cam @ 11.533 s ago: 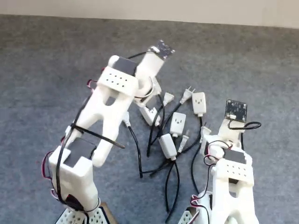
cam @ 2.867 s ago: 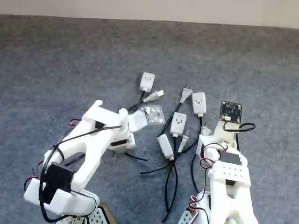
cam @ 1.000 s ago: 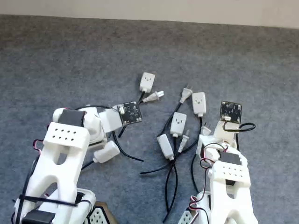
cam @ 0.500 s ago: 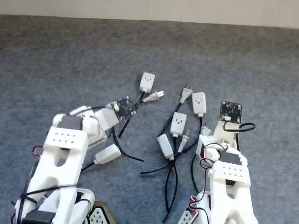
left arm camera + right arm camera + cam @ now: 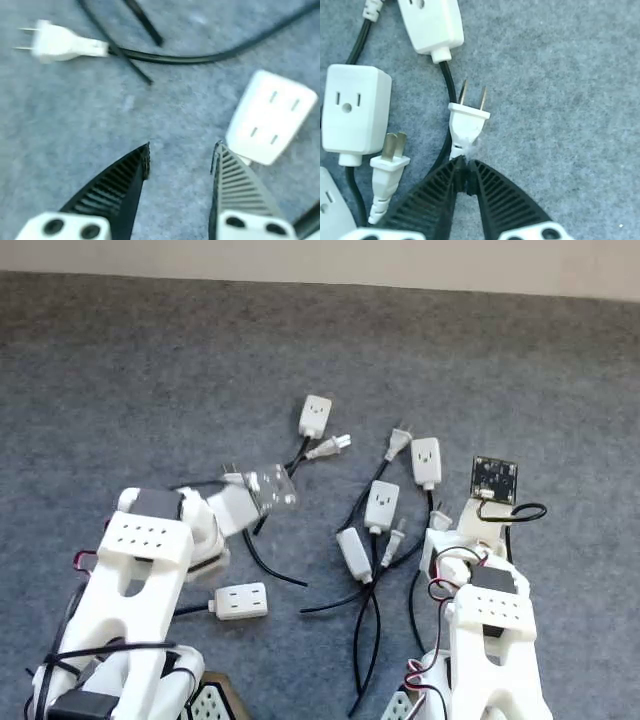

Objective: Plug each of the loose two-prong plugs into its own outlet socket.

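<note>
Now that the left gripper (image 5: 181, 150) has let go and stands open, its outlet socket (image 5: 240, 601) lies unplugged on the carpet (image 5: 120, 370) near a loose plug (image 5: 60, 42). The right gripper (image 5: 466, 175) is shut on nothing, with the second plug (image 5: 467, 122) just past its fingertips.

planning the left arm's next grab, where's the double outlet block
The double outlet block lies on the carpet beside the left arm in the high view, just outside the open left claw.
</note>
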`<action>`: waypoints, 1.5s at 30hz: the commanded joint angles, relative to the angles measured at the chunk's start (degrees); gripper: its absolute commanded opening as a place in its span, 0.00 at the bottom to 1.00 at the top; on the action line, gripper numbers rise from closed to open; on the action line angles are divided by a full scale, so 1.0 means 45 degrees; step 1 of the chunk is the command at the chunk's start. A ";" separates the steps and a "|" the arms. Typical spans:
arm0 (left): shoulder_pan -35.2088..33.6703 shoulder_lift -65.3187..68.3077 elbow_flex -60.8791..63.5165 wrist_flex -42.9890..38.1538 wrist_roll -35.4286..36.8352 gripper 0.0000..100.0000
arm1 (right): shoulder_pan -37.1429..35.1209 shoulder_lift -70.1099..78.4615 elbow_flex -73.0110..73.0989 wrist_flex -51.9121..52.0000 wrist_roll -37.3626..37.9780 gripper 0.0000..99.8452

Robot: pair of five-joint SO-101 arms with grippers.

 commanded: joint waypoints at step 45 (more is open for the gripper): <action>-0.3643 -0.0166 0.1065 -0.5314 1.1292 0.21 | -0.1514 0.6164 -0.6730 0.4698 -0.1856 0.10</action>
